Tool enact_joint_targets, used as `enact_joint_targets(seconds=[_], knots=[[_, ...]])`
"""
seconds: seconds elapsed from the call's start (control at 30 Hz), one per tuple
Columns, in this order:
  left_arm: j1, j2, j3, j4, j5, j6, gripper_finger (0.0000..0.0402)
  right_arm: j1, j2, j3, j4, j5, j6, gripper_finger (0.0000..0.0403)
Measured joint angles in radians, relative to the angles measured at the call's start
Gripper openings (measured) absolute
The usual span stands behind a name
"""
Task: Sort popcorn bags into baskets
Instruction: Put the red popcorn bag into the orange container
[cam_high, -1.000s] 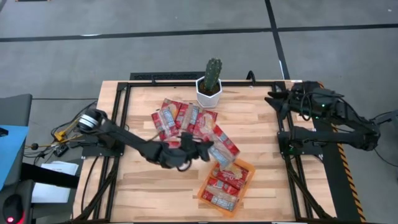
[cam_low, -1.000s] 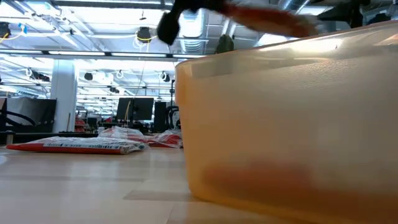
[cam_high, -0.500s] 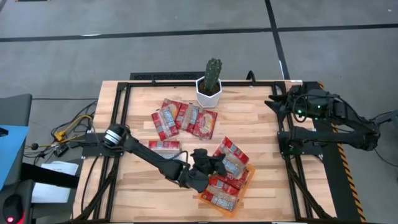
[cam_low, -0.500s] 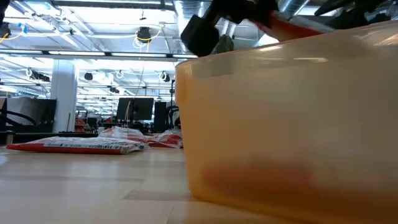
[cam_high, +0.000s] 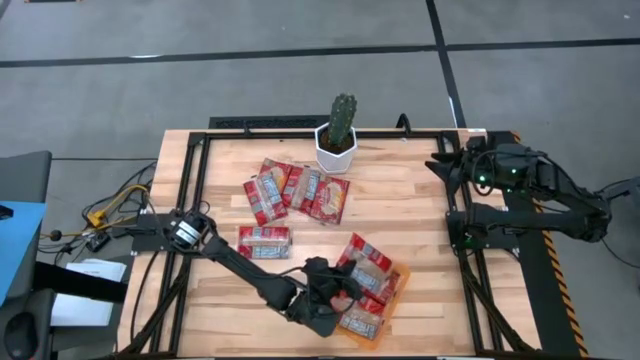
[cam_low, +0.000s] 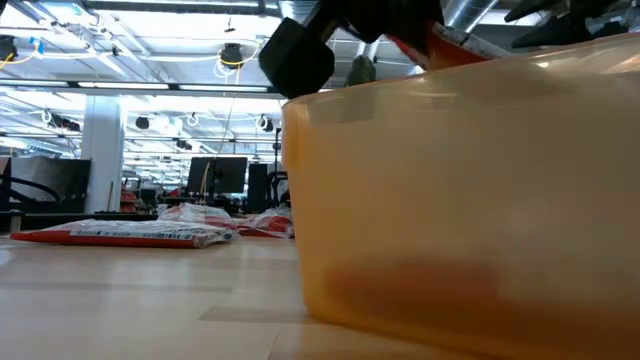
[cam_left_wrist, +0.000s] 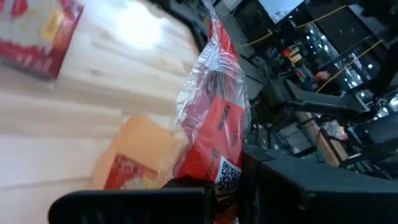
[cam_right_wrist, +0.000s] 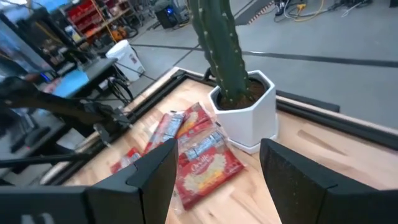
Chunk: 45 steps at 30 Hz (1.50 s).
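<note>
Left gripper (cam_high: 335, 290) pinches a flat red popcorn bag (cam_left_wrist: 217, 124) over the shallow translucent orange plastic basket (cam_high: 399, 287), which holds other packets. A QR code shows on the bag; other print unreadable. Four red packets (cam_high: 298, 192) lie near the white hexagonal cactus pot (cam_high: 336, 150). Right gripper (cam_right_wrist: 214, 180) spread, parked at the table's right edge.

My left gripper (cam_high: 335, 290) now carries its popcorn bag (cam_high: 362, 262) from mid-table to over the orange tray (cam_high: 399, 285).
</note>
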Motion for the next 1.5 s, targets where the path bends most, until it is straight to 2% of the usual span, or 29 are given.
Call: enact_joint_targets(seconds=[0.23,0.37,0.43,0.6,0.87,1.07,1.37,1.5], knots=[[-0.019,0.014,0.000,-0.067,0.039,-0.081,0.0006,0.000,0.000,0.000,0.002,-0.017,0.011,0.0254],[-0.013,0.013,0.000,-0.168,0.154,-0.151,0.0006,0.000,0.000,0.000,0.003,-0.017,-0.011,0.0254],[-0.012,0.013,-0.001,-0.210,0.174,-0.168,0.0006,0.000,0.000,0.000,0.001,-0.022,-0.011,0.0254],[-0.012,0.013,-0.001,-0.206,0.178,-0.251,0.0006,0.000,0.000,0.000,0.000,-0.044,0.012,0.0254],[-0.004,0.013,-0.001,-0.200,0.128,-0.246,0.0017,0.000,0.000,0.000,-0.001,-0.044,0.027,0.0254],[0.031,0.013,-0.001,-0.195,0.213,-0.220,0.0061,0.000,0.000,0.000,-0.001,-0.044,0.012,0.0254],[0.110,0.012,-0.001,-0.174,0.400,-0.134,0.0160,0.000,0.000,0.000,-0.010,-0.050,-0.018,0.0254],[0.147,0.012,0.001,-0.167,0.488,-0.090,0.0198,0.000,0.000,0.000,-0.014,-0.087,-0.017,0.0254]])
